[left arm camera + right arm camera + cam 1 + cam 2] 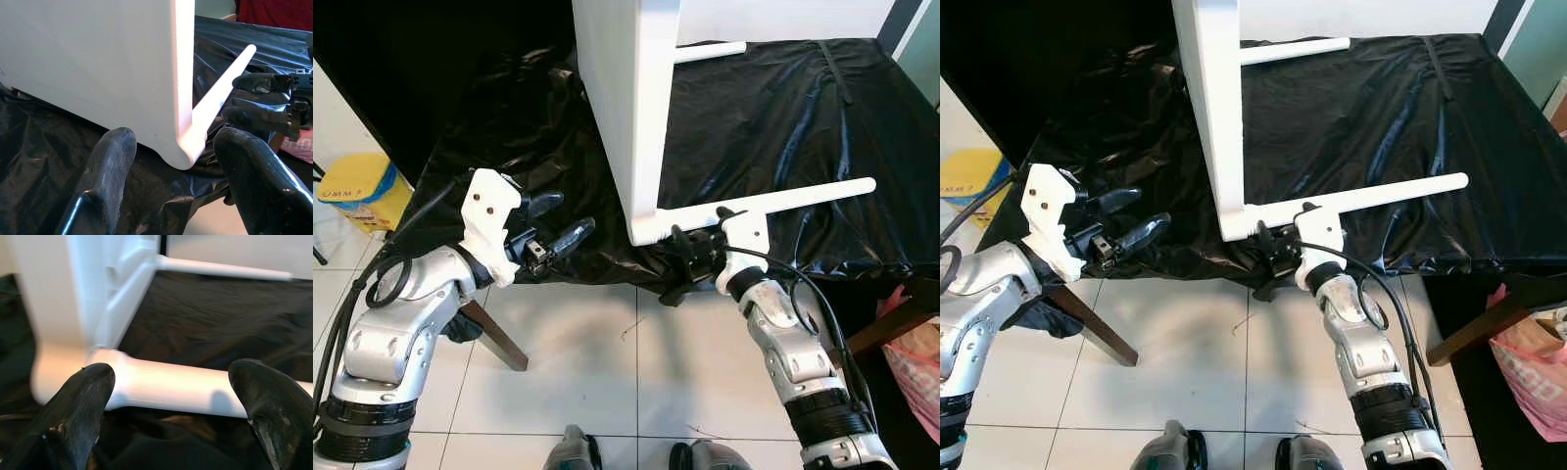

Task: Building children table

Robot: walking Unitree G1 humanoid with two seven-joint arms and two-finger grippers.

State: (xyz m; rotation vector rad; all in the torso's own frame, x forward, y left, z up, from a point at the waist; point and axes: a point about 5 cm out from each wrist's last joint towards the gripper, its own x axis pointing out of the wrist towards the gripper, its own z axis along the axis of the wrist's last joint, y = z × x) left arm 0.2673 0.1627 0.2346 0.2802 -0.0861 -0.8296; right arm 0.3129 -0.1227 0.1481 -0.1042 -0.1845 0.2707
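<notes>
On the black-draped table [803,108], white tabletop [626,108] is standing on edge, one white leg [783,201] sticking out sideways from its near corner. My right gripper [690,250] is hovering just under that leg joint, fingers spread wide. My left gripper [558,220] is waiting nearby, fingers apart, gripping nothing.

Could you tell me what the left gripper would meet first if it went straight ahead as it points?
Probably the white tabletop's rounded lower corner; the open left gripper points at it.
</notes>
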